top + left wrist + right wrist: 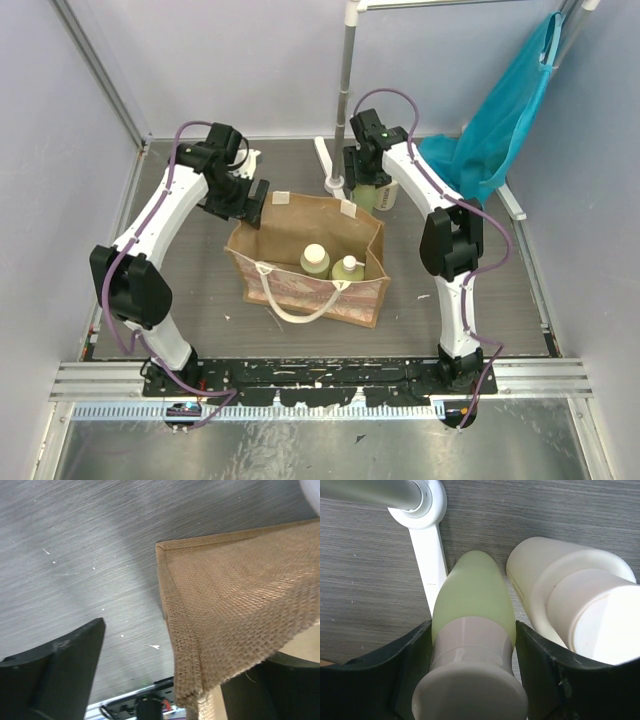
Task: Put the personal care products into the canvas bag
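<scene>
The canvas bag (300, 290) stands open mid-table, with two personal care products (315, 260) (349, 268) upright inside it. Behind the bag's far right corner, my right gripper (362, 188) (472, 630) is shut on a pale green bottle (472, 592) with a cream cap, both fingers pressed to its sides. A cream-white bottle (570, 600) stands just right of it, touching nothing. My left gripper (248, 200) (175, 645) is open at the bag's far left corner. The burlap corner (225, 600) lies between its spread fingers, close to the right finger (272, 690).
A white stand foot (427, 545) and its metal pole (345, 90) rise just behind the held bottle. A teal cloth (500, 110) hangs at the back right. Metal frame rails (320, 375) run along the near edge and sides.
</scene>
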Motion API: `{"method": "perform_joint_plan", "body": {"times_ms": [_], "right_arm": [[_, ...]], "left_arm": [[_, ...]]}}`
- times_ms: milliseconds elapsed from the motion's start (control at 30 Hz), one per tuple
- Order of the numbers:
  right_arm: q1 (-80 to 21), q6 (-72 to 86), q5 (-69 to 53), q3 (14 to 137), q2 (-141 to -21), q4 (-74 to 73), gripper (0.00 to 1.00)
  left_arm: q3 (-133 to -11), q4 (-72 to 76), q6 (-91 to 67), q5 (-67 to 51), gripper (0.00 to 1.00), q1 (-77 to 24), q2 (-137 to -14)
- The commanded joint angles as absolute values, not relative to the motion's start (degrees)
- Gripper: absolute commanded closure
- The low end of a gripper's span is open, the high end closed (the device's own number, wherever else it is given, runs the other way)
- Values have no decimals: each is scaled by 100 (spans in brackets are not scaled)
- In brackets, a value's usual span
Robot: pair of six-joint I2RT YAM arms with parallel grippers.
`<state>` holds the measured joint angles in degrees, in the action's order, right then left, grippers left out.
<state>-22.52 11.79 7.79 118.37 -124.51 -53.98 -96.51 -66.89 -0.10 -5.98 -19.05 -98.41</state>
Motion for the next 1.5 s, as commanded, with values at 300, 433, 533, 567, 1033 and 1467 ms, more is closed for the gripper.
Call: {"method": "perform_joint_plan", "body": {"times_ms": [300, 433, 533, 567, 1033, 1467], "right_arm": [[-2279, 858, 1195, 11819, -11840, -5501, 99], [-2279, 814, 1417, 12248, -11642, -5895, 99], [-2276, 832, 1460, 12594, -11486, -6230, 99], [-2282, 836, 1496, 12711, -11439, -6355, 99], [-2278, 779, 1384, 14124, -10517, -7659, 99], [-2282, 1065, -753, 14075, -9245, -6466, 99]], "left_arm": [[-9615, -6815, 71, -290, 2, -1880, -9752], [-9622, -6789, 72, -243, 2, -1872, -9726], [-9666, -6794, 62, -258, 2, -1872, -9727], [-9668, -6799, 62, -284, 2, -1874, -9729], [-9593, -6838, 159, -308, 2, -1880, -9586], [-9457, -6787, 311, -237, 2, -1877, -9487]]}}
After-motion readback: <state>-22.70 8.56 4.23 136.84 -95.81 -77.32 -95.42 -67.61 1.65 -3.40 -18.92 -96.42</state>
